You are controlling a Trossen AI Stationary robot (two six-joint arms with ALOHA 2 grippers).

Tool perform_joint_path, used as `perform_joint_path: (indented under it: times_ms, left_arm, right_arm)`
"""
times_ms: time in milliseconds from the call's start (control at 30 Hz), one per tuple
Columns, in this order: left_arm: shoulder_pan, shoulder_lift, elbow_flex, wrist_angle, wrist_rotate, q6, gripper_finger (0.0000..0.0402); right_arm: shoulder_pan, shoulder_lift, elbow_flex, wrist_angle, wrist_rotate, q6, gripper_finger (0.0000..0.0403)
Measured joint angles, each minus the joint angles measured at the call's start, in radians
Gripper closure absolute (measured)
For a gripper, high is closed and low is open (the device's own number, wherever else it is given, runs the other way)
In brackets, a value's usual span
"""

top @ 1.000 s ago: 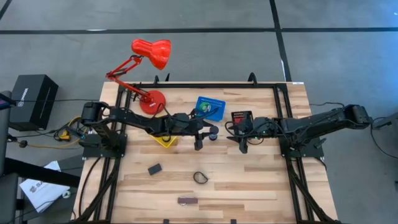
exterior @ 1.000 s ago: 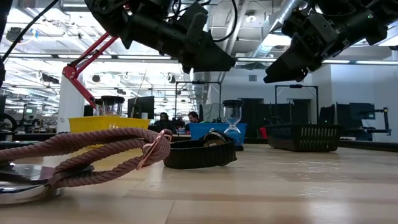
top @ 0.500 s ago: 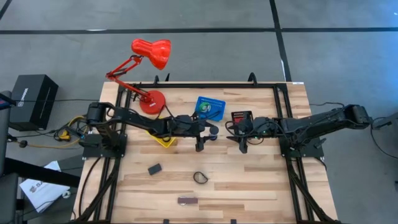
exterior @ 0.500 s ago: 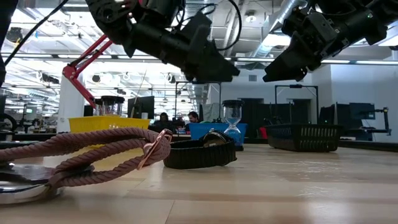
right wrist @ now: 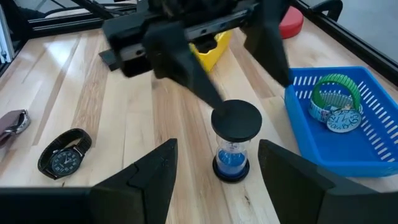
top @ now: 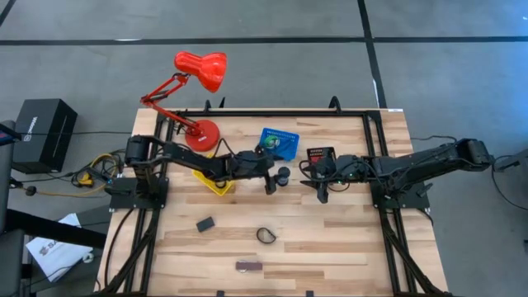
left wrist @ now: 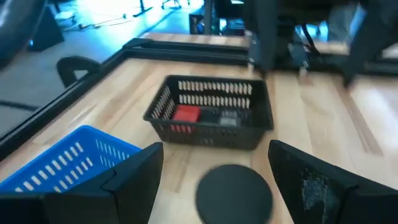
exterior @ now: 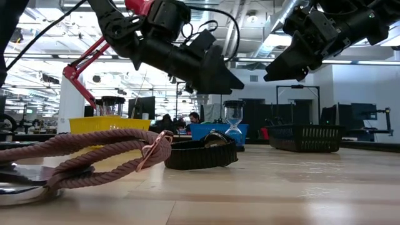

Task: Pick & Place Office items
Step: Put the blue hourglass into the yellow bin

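Nearest the table's front edge we see a brownish strap with a metal buckle (exterior: 94, 153), then a black wristwatch (right wrist: 64, 158) and a small black block (top: 205, 223) lying apart on the wood. At mid-table a blue-sand hourglass with black caps (right wrist: 236, 142) stands upright and free between our partly open left gripper (left wrist: 211, 171) and less open, empty right gripper (right wrist: 214, 163). Beyond sit a blue plastic basket (right wrist: 367, 140) holding a green-banded watch (right wrist: 334, 102), a yellow basket (top: 218, 184), and a black mesh basket (left wrist: 214, 115) containing a red block (left wrist: 185, 114).

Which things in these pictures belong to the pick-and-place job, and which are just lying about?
Job items: hourglass, black wristwatch, black block, brownish strap.
Just lying about: red desk lamp, black box on the floor.
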Motion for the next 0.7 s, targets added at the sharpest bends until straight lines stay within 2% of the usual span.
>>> perform_joint_path:
  times_ms: [700]
  left_arm:
    - [-0.005,0.015,0.000,-0.007,0.019,-0.036,0.0116]
  right_arm:
    - [0.000,0.000,0.000,0.002,0.000,0.000,0.0188]
